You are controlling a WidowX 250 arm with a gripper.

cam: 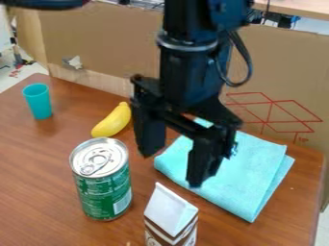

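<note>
Over the brown surface (32, 192) we see the pincer (171, 168), spread, its fingers well apart. Beneath and to the right of it we find the folded turquoise cloth (247, 168); in front and left, the green can (101, 182); in front, the brown-and-white carton (170, 211); left, the yellow banana (112, 121); farther left, the teal cup (39, 102).

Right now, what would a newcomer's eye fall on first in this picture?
First, the large black two-finger gripper, hanging open over the brown wooden table. Then the green metal can with a shiny lid at the picture's lower left, and the folded light-blue cloth on the right, partly hidden behind the gripper.
</note>
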